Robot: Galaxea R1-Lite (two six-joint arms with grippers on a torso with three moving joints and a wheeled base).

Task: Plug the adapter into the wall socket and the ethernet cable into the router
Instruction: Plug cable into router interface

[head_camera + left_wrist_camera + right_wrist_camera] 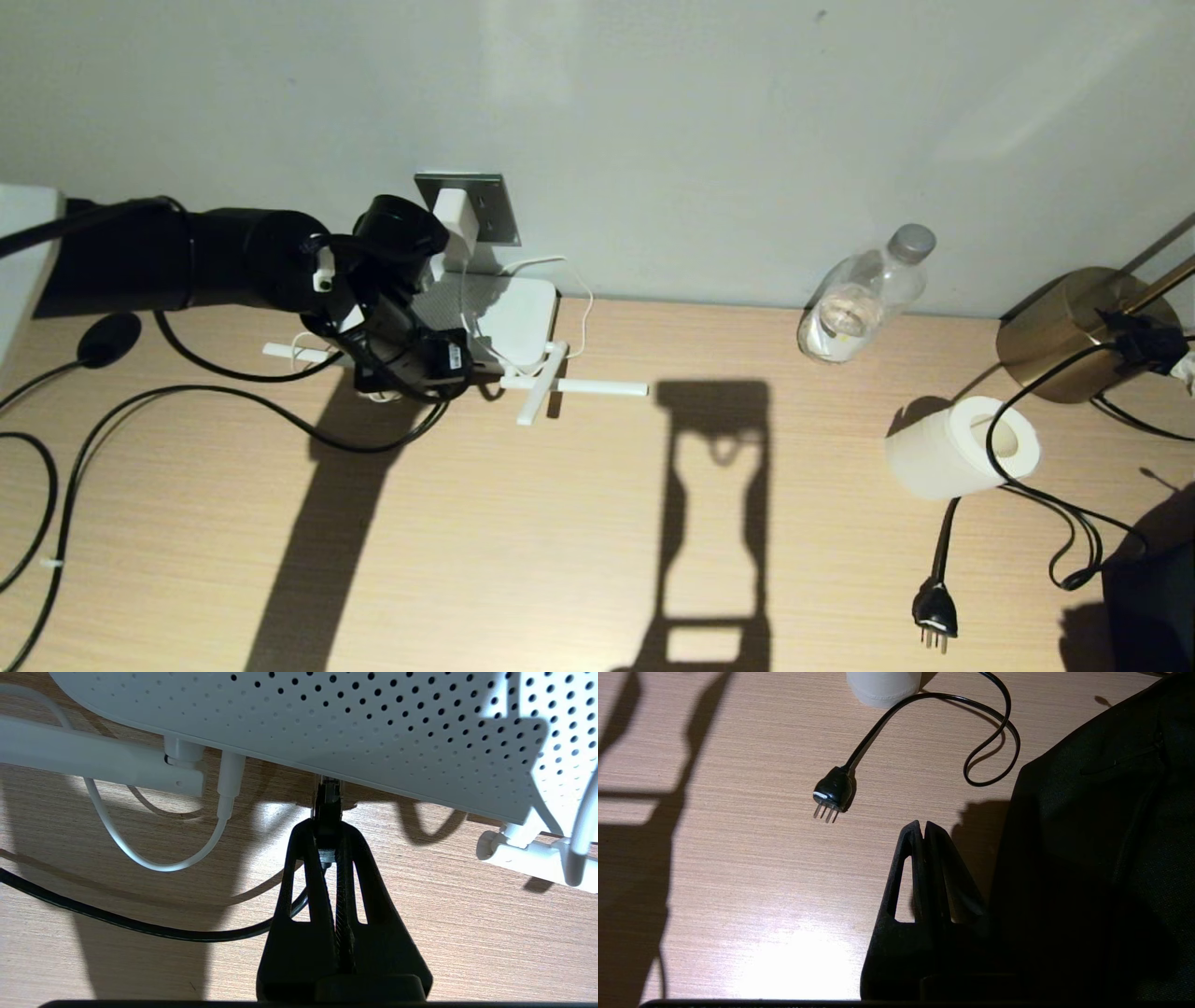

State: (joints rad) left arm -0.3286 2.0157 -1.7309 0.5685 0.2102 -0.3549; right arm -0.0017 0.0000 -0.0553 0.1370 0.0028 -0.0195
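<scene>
1. Left end effector (328,833) reaches in from the robot's left to the near edge of the flat white rounded router (373,728), whose face is dotted with small vent holes. Its fingers (348,896) are clamped on the small clear clip connector of the thin black ethernet cable (140,926).
2. In the left wrist view the connector tip meets the router's edge at a port opening; how deep it sits cannot be told. The cable trails back from between the fingers across the light wood-grain counter (560,541).
3. Small white rounded adapter block (456,217) sits on the square brushed grey metal wall socket plate (495,210), directly above the router. Its thin white cord (583,308) loops down past the router's right side.
4. The router's white stick antennas (583,385) lie flat on the counter, one pointing right.
5. Right end effector (923,830) hovers over the counter's right part with its fingers pressed together and nothing between them. A black three-pin plug (833,792) with a black cord lies near it.
6. Also on the counter: a clear plastic bottle (864,294) at the wall, a white paper roll (962,448), a brass lamp base (1060,336), and a round black disc (109,339) on a black cord at far left.
</scene>
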